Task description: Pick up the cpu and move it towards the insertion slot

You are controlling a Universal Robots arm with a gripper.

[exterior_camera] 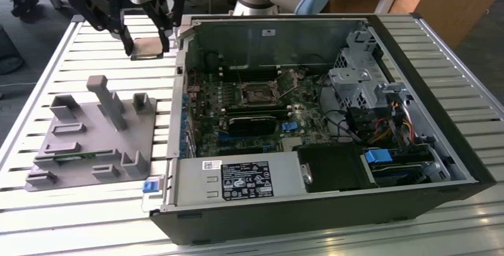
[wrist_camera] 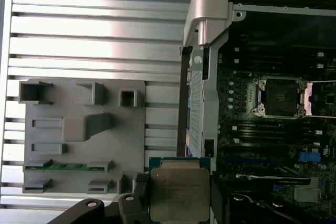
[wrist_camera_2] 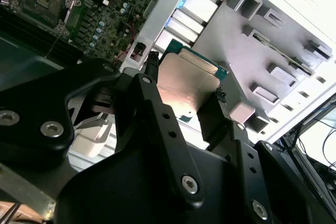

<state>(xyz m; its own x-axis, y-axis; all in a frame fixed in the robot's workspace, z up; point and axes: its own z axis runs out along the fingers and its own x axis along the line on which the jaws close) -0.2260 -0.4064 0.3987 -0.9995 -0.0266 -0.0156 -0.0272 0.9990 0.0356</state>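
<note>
My gripper (exterior_camera: 147, 48) hangs high over the slatted table, at the exterior view's upper left, just outside the open computer case. It is shut on the cpu (exterior_camera: 148, 48), a small flat square chip held by its edges between the black fingers. The silvery top of the cpu (wrist_camera: 179, 194) shows in the first wrist view, and the cpu (wrist_camera_2: 186, 88) shows again between the fingertips in the second wrist view. The insertion slot (exterior_camera: 258, 95) sits on the motherboard inside the case, a silver frame with a dark centre. The same insertion slot (wrist_camera: 278, 97) appears in the first wrist view.
A grey fixture (exterior_camera: 91, 135) with posts and pockets lies on the table at the exterior view's left, a green memory strip (wrist_camera: 65, 166) in it. The case wall (exterior_camera: 180, 79) stands between the gripper and the motherboard. Drive cage and cables (exterior_camera: 370, 99) fill the case's right side.
</note>
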